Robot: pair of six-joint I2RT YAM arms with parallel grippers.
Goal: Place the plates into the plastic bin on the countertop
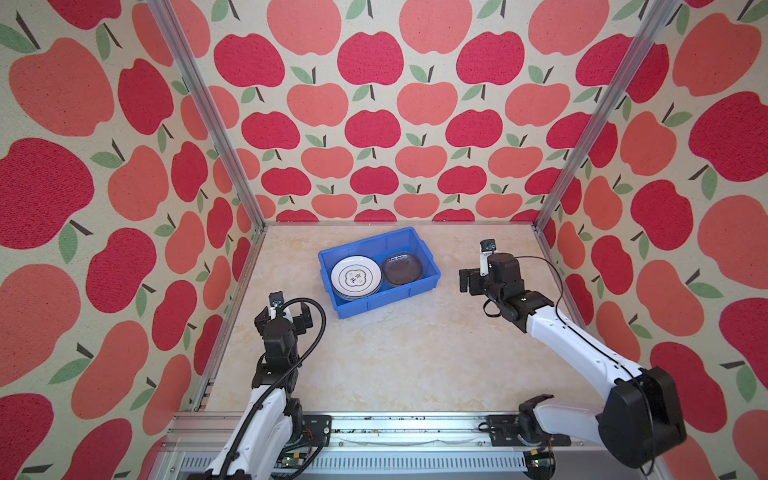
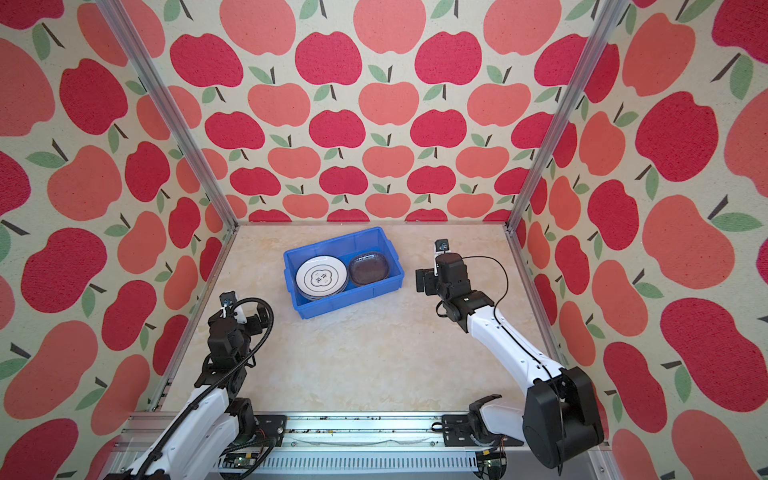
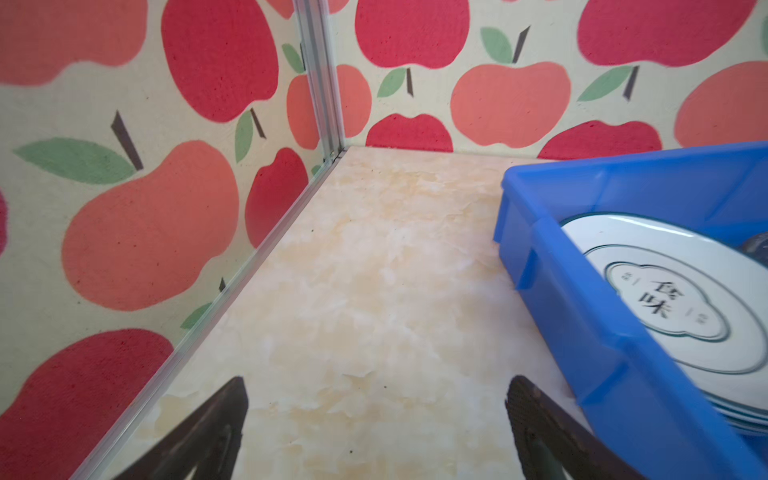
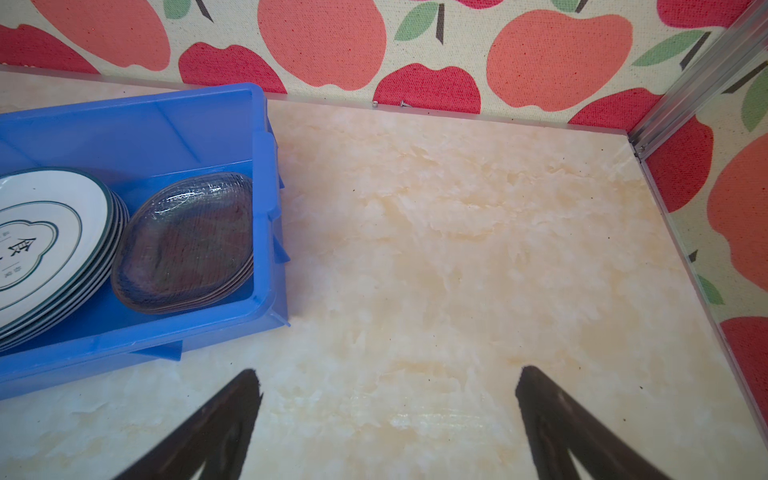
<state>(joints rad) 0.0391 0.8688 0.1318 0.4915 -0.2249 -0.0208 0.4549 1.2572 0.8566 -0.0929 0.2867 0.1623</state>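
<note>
Blue bin [image 1: 365, 240] lies apart from right pincer [image 1: 467, 282].

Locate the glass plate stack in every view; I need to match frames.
A top view: glass plate stack in the right half of the blue bin.
A top view: same spot.
Left wrist: only a sliver, beyond the white emblem plate.
Right wrist: fully visible, against the bin's end wall.
Shared landmark: the white emblem plate beside it.
</note>
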